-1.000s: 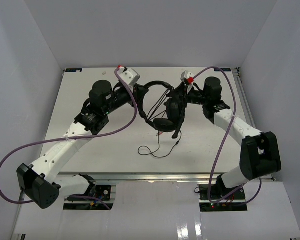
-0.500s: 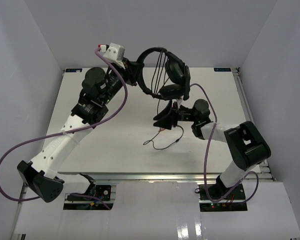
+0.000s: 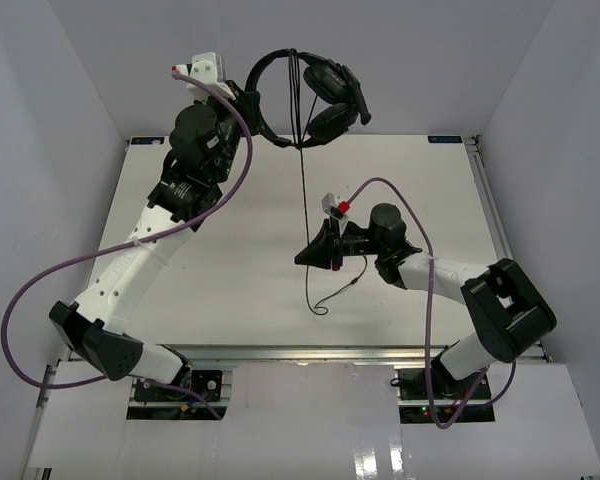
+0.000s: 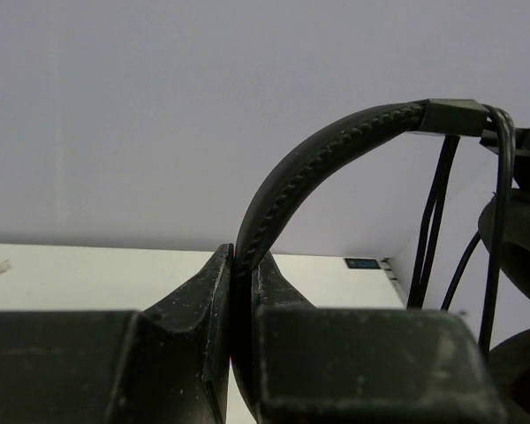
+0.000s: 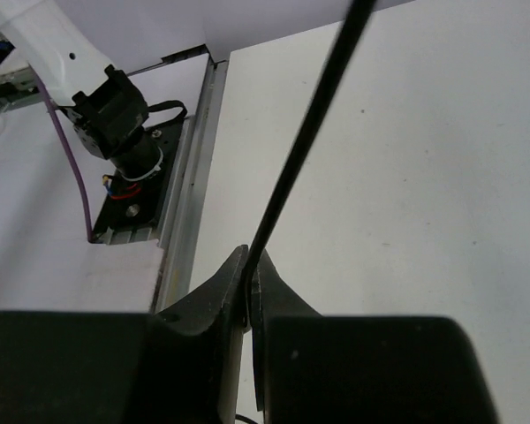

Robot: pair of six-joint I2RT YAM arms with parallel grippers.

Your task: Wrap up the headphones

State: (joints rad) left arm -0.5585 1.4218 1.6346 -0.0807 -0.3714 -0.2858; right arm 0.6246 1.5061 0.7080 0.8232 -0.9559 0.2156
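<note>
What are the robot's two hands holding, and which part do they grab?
The left gripper pinches the headphones by the headband; the right gripper pinches their thin cord partway down.

At the upper middle of the frame, my left gripper [image 3: 250,103] clamps the headband of the headphones [image 3: 325,90], raised above the table [image 3: 210,270]. The cord [image 3: 303,190] hangs straight down to my right gripper [image 3: 302,258] at centre, pinched there, its tail curling onto the table just below.
</note>
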